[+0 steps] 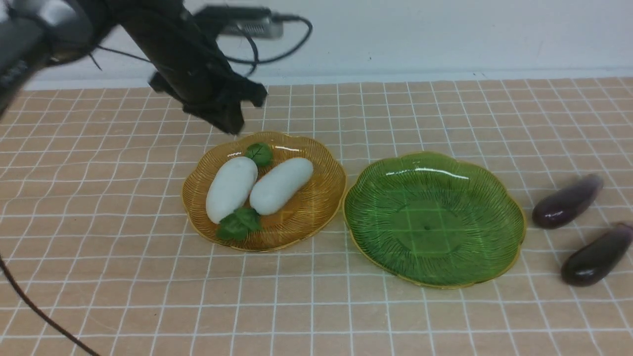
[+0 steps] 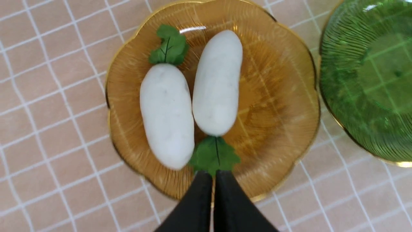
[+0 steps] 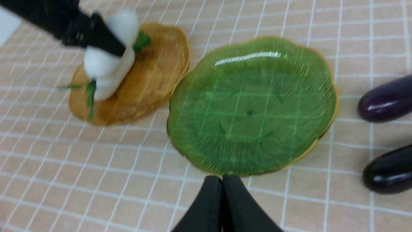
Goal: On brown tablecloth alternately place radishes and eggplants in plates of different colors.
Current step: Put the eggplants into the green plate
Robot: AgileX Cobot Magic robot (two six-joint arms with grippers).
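Observation:
Two white radishes (image 1: 231, 188) (image 1: 281, 185) lie side by side in the amber plate (image 1: 316, 207), with their green leaves at opposite ends. The left wrist view shows both radishes (image 2: 166, 114) (image 2: 217, 82) from above. My left gripper (image 1: 232, 126) hangs shut and empty high above the amber plate; its fingertips (image 2: 213, 175) meet over the plate (image 2: 276, 106). The green plate (image 1: 385, 202) stands empty to the right. Two dark purple eggplants (image 1: 567, 201) (image 1: 597, 255) rest on the brown tablecloth (image 1: 123, 222) right of it. My right gripper (image 3: 222, 178) is shut, empty, high above the table.
A white wall (image 1: 445, 34) bounds the far edge of the cloth. A dark cable (image 1: 34, 309) trails across the near left corner. Grey hardware with a looped cable (image 1: 252, 22) sits on the left arm.

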